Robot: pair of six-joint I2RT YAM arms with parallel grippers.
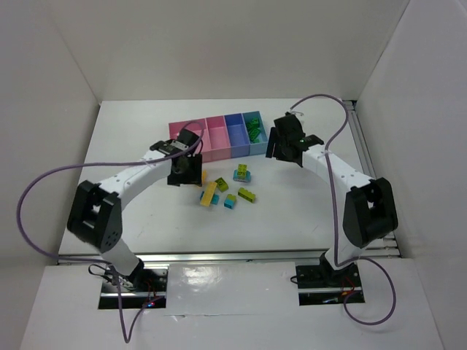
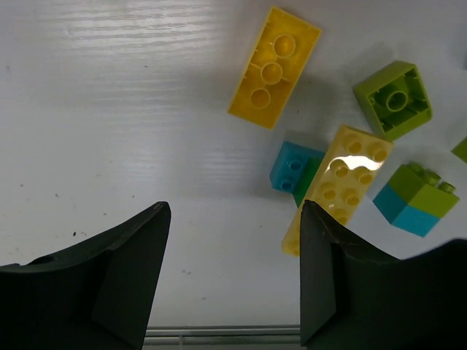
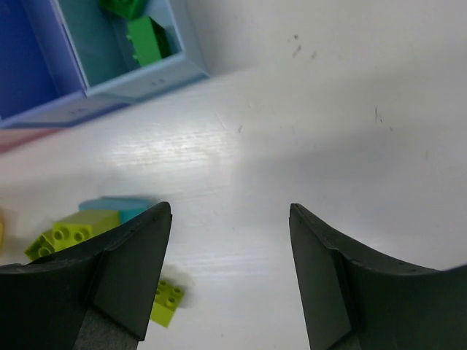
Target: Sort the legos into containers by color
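Observation:
The containers (image 1: 191, 156) stand in a row at the back centre: two pink, one blue-violet, one light blue (image 1: 259, 151). The light blue bin (image 3: 146, 84) holds dark green legos (image 3: 149, 38). Loose legos lie in front of the row: two yellow bricks (image 2: 273, 67) (image 2: 343, 182), a cyan brick (image 2: 292, 166), an upturned lime brick (image 2: 392, 99) and a lime-on-cyan stack (image 2: 417, 198). My left gripper (image 1: 184, 171) (image 2: 233, 208) is open and empty above bare table, left of the cluster. My right gripper (image 1: 281, 146) (image 3: 230, 208) is open and empty, right of the light blue bin.
In the right wrist view, a lime-on-cyan stack (image 3: 80, 222) and a small lime brick (image 3: 166, 302) lie by the left finger. White walls enclose the table on three sides. A metal rail (image 1: 241, 255) runs along the near edge.

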